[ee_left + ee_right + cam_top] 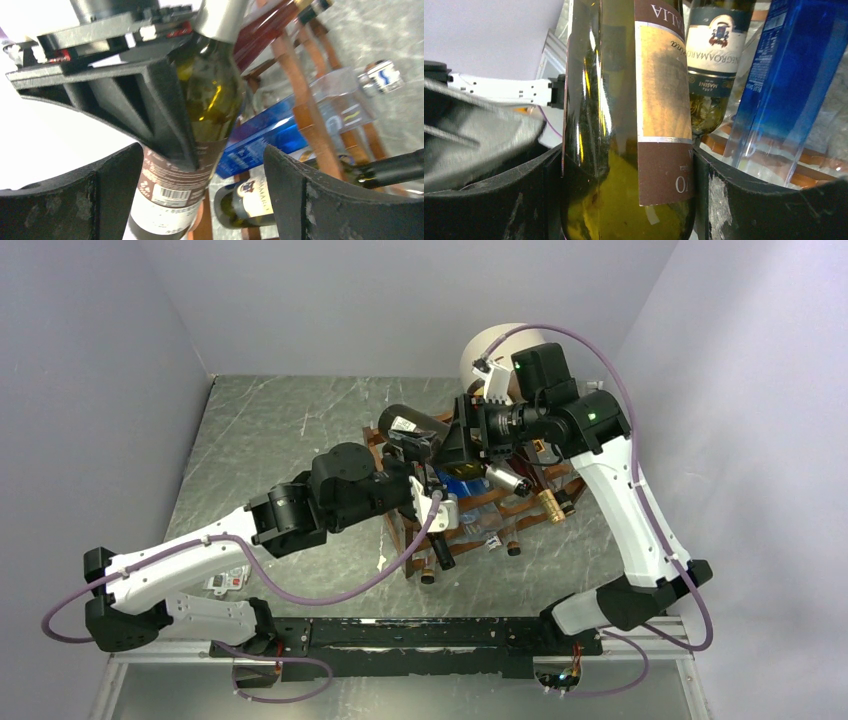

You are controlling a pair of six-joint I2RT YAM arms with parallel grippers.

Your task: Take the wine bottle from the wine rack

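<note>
The wine bottle (412, 428) is green glass with a brown and gold label (664, 100). It hangs tilted above the reddish-brown wine rack (522, 508). My right gripper (629, 195) is shut on its body, both pads pressed against the glass. In the left wrist view the bottle (210, 110) runs down through the gap of my left gripper (200, 200). That gripper is open, with the bottle nearer its left finger (75, 195) and apart from the right one. From above, my left gripper (428, 502) sits just below and left of the bottle, and my right gripper (452, 440) beside it.
Other bottles lie in the rack: a blue one (265, 135), a dark one labelled in cream (250, 202), a gold-capped one (552, 504). A white-and-orange cylinder (492, 352) stands behind the rack. Small white and red items (225, 582) lie near the left arm.
</note>
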